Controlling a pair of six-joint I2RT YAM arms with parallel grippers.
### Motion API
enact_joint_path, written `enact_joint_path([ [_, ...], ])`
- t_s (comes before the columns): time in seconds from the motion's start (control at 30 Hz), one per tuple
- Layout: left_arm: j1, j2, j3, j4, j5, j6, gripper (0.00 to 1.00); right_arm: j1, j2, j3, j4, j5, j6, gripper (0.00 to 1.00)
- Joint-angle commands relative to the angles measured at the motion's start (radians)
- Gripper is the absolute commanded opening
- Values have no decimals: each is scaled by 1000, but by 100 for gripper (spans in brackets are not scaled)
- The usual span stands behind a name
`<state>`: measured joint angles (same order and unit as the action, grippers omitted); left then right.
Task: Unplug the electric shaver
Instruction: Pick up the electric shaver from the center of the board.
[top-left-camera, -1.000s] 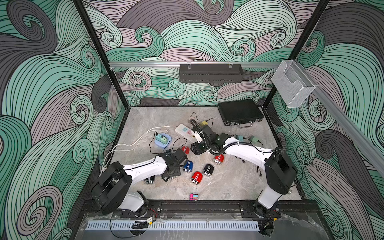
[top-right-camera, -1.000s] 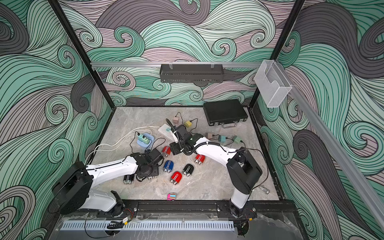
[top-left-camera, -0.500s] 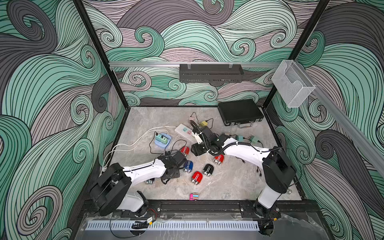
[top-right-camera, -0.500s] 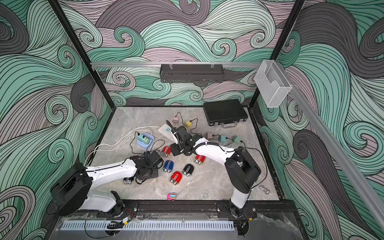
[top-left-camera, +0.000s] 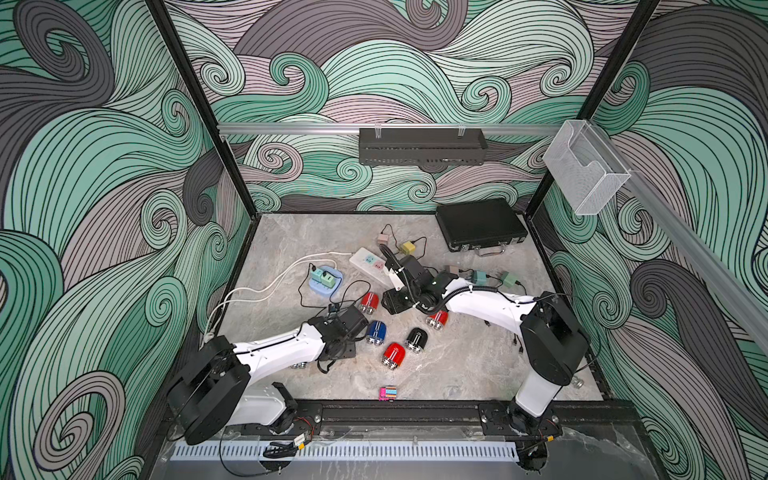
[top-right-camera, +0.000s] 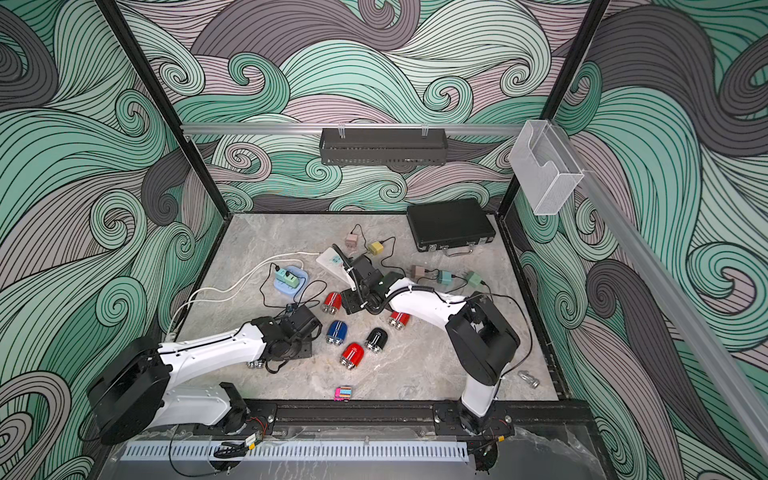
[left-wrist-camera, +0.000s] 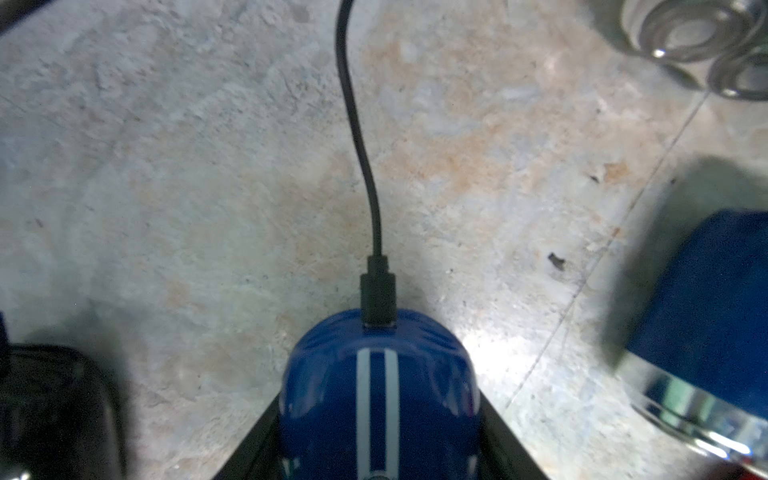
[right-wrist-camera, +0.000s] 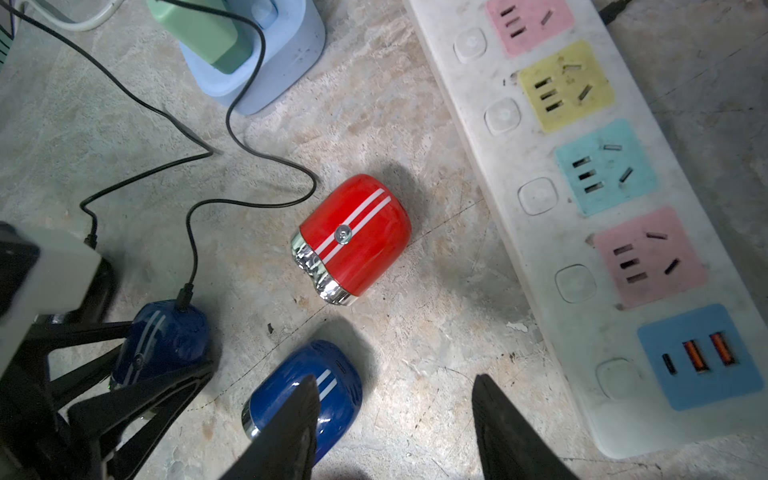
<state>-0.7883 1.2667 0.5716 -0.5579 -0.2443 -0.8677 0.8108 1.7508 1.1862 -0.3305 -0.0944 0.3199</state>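
1. While the left gripper (left-wrist-camera: 376, 419) straddles the plugged shaver (left-wrist-camera: 376, 374) on the marble tabletop (left-wrist-camera: 166, 166), its fingers (left-wrist-camera: 257, 449) lie right against both flanks of the blue shell. Whether they press or merely touch, I cannot tell.
2. That gripper hides the plugged shaver in both top views. The right wrist view shows it lying flat, just beside a spare blue shaver (right-wrist-camera: 332, 386) and near a red shaver (right-wrist-camera: 353, 241).
3. A black plug (left-wrist-camera: 377, 291) is seated in the rounded end of the shell that faces away from the gripper. Its thin cable (left-wrist-camera: 353, 124) trails off limp toward a green charger (right-wrist-camera: 199, 37) standing in a pale blue socket block (right-wrist-camera: 291, 50).
4. The shell looks hard, glossy and strongly curved, and the body small, so I judge it light and slippery. A pull on the lead would likely drag it across the table unless it is clamped. The flanks across the widest part, where the fingers sit, seem the safest hold.
5. The plug's moulded body looks short and stiff, a better grip than the soft cable, which could bend or tear at the joint. The pull should probably run straight along the plug's own line.
6. The right gripper (right-wrist-camera: 394, 378) hangs with its jaws spread and nothing between them, above bare table between the spare blue shaver and a white power strip (right-wrist-camera: 582, 208), well apart from the plug.
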Motion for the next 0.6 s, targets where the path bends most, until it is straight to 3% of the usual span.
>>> enact_joint_path([
  [0.0, -5, -75, -6, 19, -27, 56, 43, 7, -32, -5, 33, -37, 23, 57],
  [0.57, 4, -264, -103, 189, 73, 159, 44, 8, -4, -62, 325, -435, 211, 51],
])
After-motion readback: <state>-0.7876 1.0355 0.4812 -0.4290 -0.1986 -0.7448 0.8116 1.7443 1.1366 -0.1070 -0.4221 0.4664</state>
